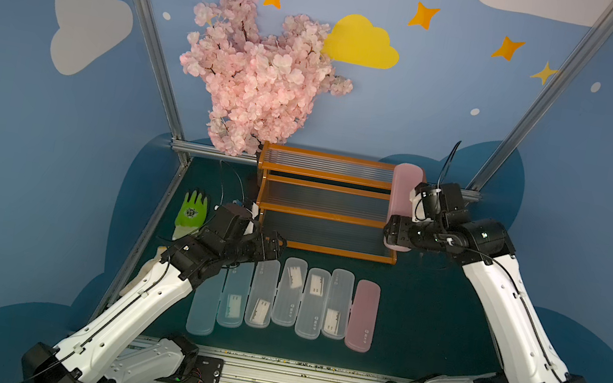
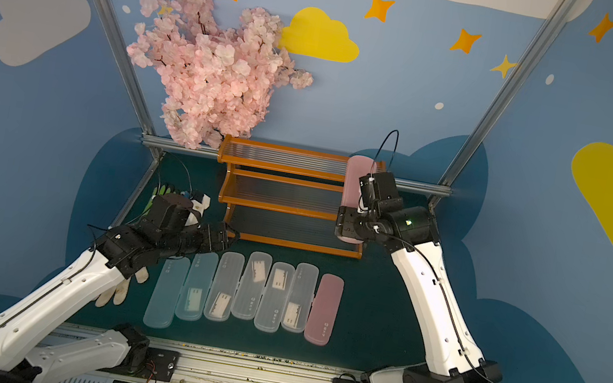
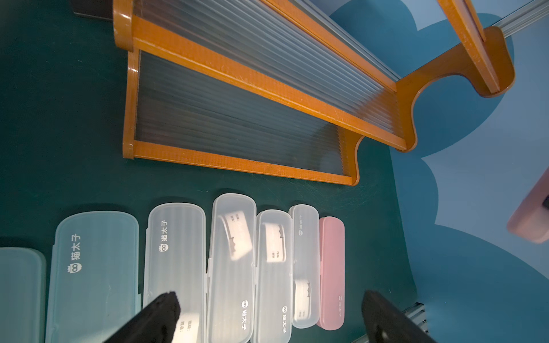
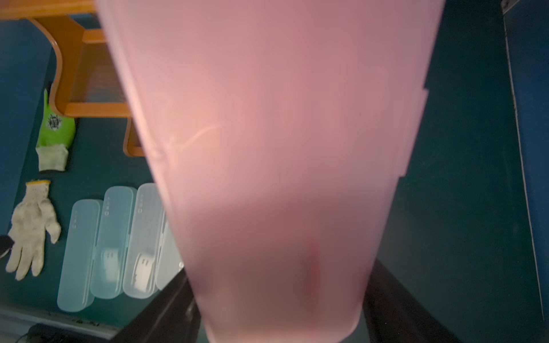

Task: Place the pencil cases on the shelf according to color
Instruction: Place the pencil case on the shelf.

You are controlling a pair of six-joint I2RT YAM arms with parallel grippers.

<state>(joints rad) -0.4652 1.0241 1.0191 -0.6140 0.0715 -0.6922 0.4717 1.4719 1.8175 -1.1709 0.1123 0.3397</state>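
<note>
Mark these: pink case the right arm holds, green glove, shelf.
held pink case (image 1: 403, 187): in a top view, its far half.
green glove (image 1: 191, 213): in a top view, palm.
shelf (image 1: 318, 214): in a top view, middle front rail.

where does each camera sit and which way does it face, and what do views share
Top views: high above the robot's base, looking down over the table; left arm, right arm, shelf and the row of seven pencil cases show in both.
Left wrist: on the left arm, facing the row and shelf; the open left gripper shows.
Right wrist: on the right arm, facing along the held pink pencil case, clamped by the right gripper.
Shared: both wrist views catch the shelf and row.
</note>
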